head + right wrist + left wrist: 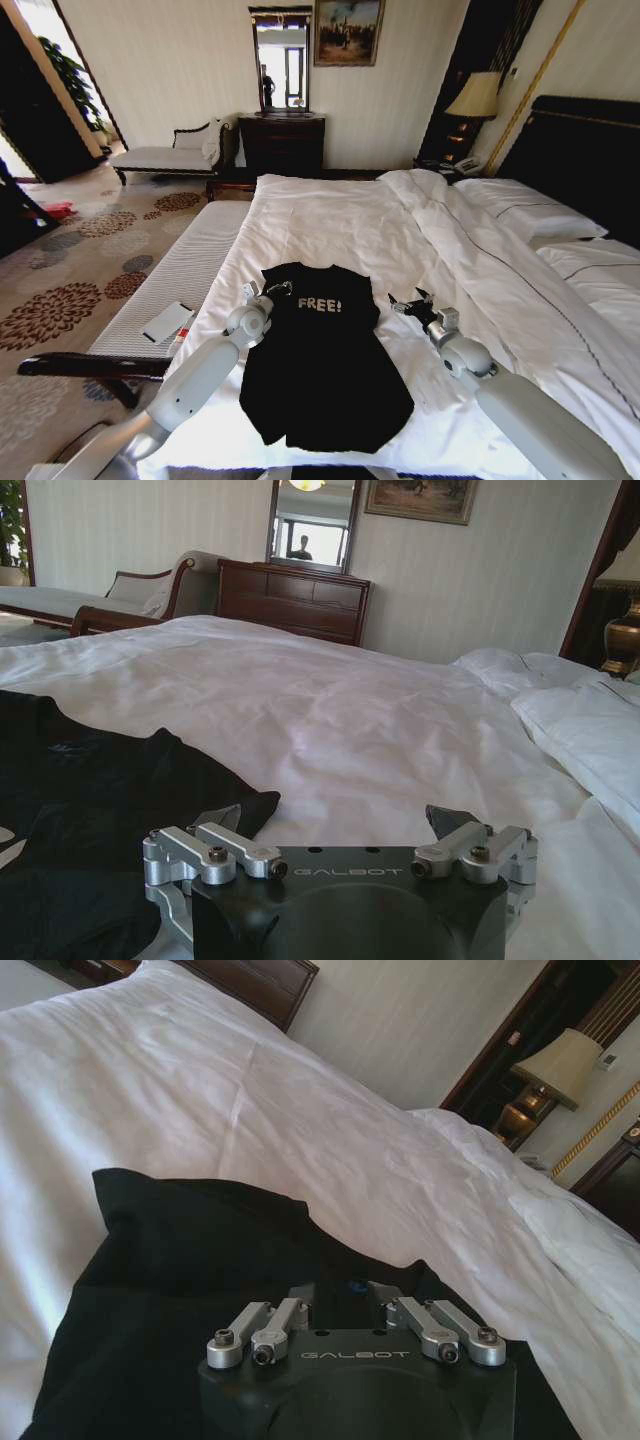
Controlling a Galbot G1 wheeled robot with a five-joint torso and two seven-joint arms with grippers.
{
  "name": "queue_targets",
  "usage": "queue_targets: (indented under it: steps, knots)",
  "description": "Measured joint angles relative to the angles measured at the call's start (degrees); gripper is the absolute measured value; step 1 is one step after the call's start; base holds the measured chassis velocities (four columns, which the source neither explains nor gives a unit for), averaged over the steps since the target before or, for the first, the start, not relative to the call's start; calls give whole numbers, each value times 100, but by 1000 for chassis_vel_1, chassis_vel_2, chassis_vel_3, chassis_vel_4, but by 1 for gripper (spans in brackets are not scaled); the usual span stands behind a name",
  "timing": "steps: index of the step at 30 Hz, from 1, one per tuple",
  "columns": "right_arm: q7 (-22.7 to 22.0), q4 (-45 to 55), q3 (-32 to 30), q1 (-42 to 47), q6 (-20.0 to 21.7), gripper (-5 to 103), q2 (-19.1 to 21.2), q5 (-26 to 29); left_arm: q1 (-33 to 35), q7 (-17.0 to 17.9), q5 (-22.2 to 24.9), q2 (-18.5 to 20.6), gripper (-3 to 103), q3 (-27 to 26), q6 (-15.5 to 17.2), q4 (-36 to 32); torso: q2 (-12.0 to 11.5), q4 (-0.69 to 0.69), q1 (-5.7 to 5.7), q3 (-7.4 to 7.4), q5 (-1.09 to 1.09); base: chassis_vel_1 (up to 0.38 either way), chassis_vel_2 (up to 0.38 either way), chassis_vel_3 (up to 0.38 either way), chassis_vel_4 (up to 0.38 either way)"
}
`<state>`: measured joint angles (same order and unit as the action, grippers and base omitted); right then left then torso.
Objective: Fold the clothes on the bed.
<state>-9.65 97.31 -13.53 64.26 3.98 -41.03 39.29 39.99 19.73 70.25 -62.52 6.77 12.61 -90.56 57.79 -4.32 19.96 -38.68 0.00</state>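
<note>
The clothes, a black T-shirt [322, 370] with white "FREE!" lettering, lie flat on the white bed [340, 225], collar toward the far side. My left gripper [266, 291] rests at the shirt's left shoulder. In the left wrist view that gripper [343, 1290] has its fingers drawn close together and sunk into the black fabric [190, 1260]. My right gripper [411, 300] hovers over bare duvet just right of the shirt's right shoulder. It stands wide open [335, 822], and the shirt's sleeve [130, 790] lies beside one finger.
A pale bench [185, 265] with a white booklet [167, 322] runs along the bed's left side. Pillows [540, 205] and a dark headboard [590, 150] are at the right. A dresser [282, 142], a chaise [165, 155] and a lamp [476, 95] stand by the far wall.
</note>
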Motion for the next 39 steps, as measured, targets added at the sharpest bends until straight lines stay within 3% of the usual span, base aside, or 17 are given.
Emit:
queue_targets:
  steps: [1,4,6,9,10,14,16,19,21,31,36,39]
  knots:
    - [0,0,-4,0,-3,100,2,2,12,11,-7,22,33,-1,9,-18,0,0,0,0,0,0,0,0,0]
    - [2,11,-15,-23,58,100,10,23,92,73,-94,129,49,-18,29,-163,0,1,0,0,0,0,0,0,0]
    - [2,14,-15,-34,91,100,12,28,106,74,-143,148,49,-18,28,-189,0,1,0,0,0,0,0,0,0]
    - [41,60,11,-157,267,100,51,87,229,115,-548,299,66,-14,-5,-421,0,1,0,0,0,0,0,0,0]
    - [41,60,11,-157,267,100,51,87,229,115,-548,299,66,-14,-5,-421,0,1,0,0,0,0,0,0,0]
    - [68,105,114,-374,323,100,131,177,320,150,-569,432,88,-188,-29,-591,0,1,0,0,-1,0,0,0,0]
    - [92,85,151,-440,320,100,150,225,313,162,-547,471,88,-234,-31,-588,0,1,0,0,-1,0,0,0,0]
    - [98,-134,208,-558,83,100,182,248,109,161,-454,545,99,-257,-31,-419,0,3,0,0,0,0,0,0,0]
    - [140,-272,225,-606,-25,100,216,240,-9,150,-349,580,100,-248,-13,-333,0,-4,0,0,-1,0,0,0,0]
    - [347,-959,442,-1089,-90,100,291,-74,-302,-40,-354,556,100,-126,20,139,0,0,0,0,-1,0,0,0,0]
    - [681,-1188,749,-1438,-119,100,319,414,-395,-240,-414,582,100,-123,54,305,0,-1,0,0,0,0,0,0,0]
    - [1147,-1413,1199,-2003,-103,100,284,1064,-532,-494,-424,619,100,-57,83,531,0,1,0,0,0,0,0,0,0]
